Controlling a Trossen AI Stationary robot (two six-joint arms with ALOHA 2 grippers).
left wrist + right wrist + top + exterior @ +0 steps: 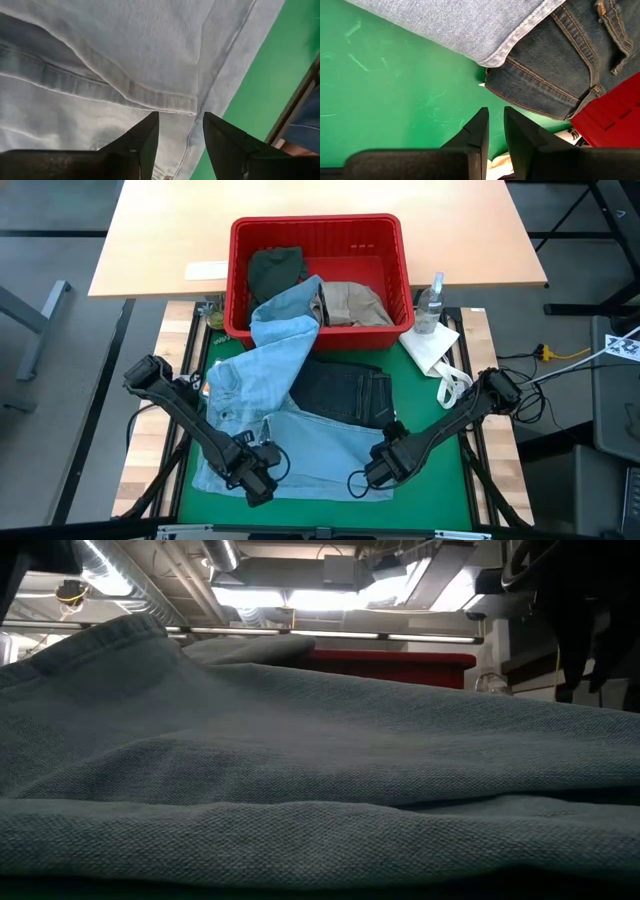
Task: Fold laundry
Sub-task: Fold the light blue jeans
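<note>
Spreading step: left hand (180,131) released, fingers parted over light blue denim (262,395); next, regrip the hem just beneath it.

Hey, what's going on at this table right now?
A two-armed robot is folding laundry. Light blue denim lies spread on the green mat, one end trailing into the red basket, with dark jeans beside it. The left end effector sits open over the denim's near edge, gripping nothing. The right end effector hangs over the mat, holding nothing. Olive and khaki pieces wait in the basket.
</note>
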